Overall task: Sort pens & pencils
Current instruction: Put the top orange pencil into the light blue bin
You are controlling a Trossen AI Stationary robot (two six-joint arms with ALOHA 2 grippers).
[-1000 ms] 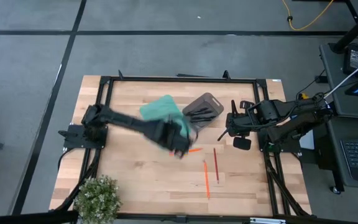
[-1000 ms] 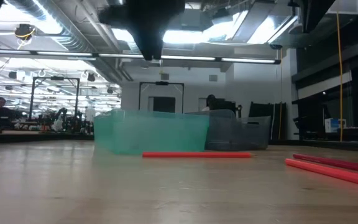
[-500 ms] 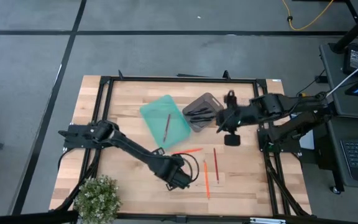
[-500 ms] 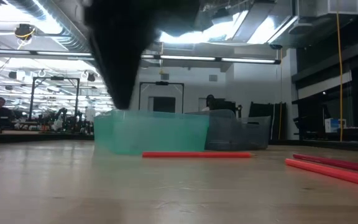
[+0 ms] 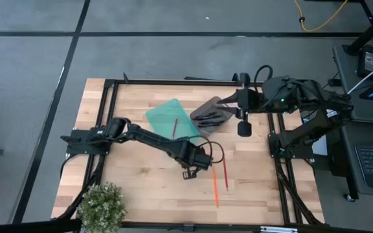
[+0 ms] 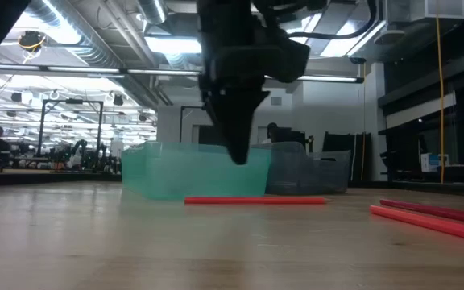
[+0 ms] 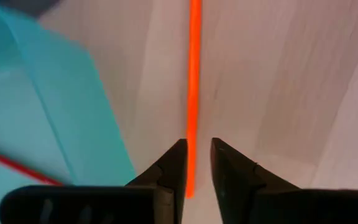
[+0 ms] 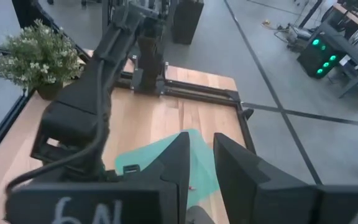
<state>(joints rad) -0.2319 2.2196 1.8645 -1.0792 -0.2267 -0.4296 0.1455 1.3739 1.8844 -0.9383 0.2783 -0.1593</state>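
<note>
My left gripper [image 5: 195, 160] hangs slightly open above an orange-red pencil [image 7: 194, 74] lying on the table by the teal tray's near corner. In the low view its tip [image 6: 240, 155] is clear above that pencil [image 6: 256, 200]. The teal tray [image 5: 172, 120] holds one pencil [image 5: 175, 127]. Two more pencils [image 5: 215, 184] [image 5: 225, 171] lie on the wood. Several black pens [image 5: 207, 116] rest in the grey tray [image 5: 214, 105]. My right gripper [image 5: 233, 103] is slightly open, raised over the grey tray's right side, and faces the table's left [image 8: 202, 155].
A potted plant [image 5: 102, 206] stands at the table's near-left corner. The two trays [image 6: 192, 169] [image 6: 308, 173] sit side by side toward the far middle. A black frame [image 5: 173, 83] runs around the tabletop. Bare wood [image 5: 141, 188] lies left of the loose pencils.
My left gripper left the teal tray's near corner, swung toward the near edge, then came back a little toward the far edge, and now hangs over the pencil beside the tray. My right gripper moved toward the far edge, over the grey tray's right side.
</note>
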